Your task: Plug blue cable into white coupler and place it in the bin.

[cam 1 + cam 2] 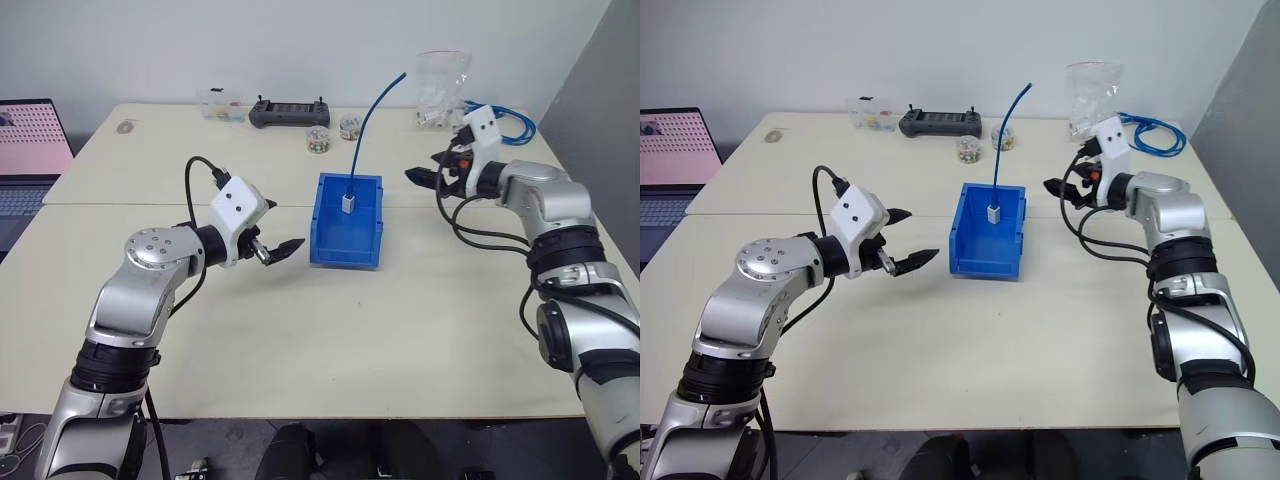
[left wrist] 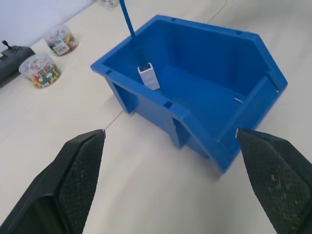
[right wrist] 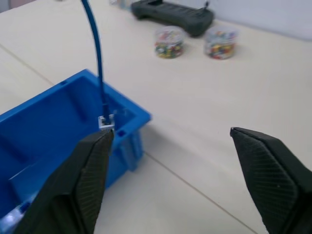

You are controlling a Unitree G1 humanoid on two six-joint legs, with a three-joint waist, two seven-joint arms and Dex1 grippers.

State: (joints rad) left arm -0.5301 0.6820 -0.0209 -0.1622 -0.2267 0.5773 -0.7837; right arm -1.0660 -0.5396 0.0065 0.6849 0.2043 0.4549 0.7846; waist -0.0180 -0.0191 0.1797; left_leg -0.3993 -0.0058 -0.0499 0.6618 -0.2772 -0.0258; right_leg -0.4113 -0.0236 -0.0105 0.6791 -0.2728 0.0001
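Observation:
The bright-blue bin (image 1: 345, 250) stands in the middle of the table. Inside it, near its far wall, the small white coupler (image 1: 348, 203) stands on end. The thin blue cable (image 1: 365, 130) is plugged into the coupler's top and rises in a curve above the bin. My left gripper (image 1: 908, 238) hovers open just left of the bin, empty. My right gripper (image 1: 428, 170) hangs open to the right of the bin, also empty. The left wrist view looks into the bin (image 2: 146, 105) at the coupler (image 2: 148, 77). The right wrist view shows the coupler (image 3: 106, 121) and the cable (image 3: 95, 48).
At the table's far edge lie a dark controller (image 1: 289, 112), two small jars of coloured pins (image 1: 318, 139), a small clear box (image 1: 220, 104), a clear bag (image 1: 441, 90) and a looped blue cable bundle (image 1: 510, 122). A laptop (image 1: 30, 150) sits at the far left.

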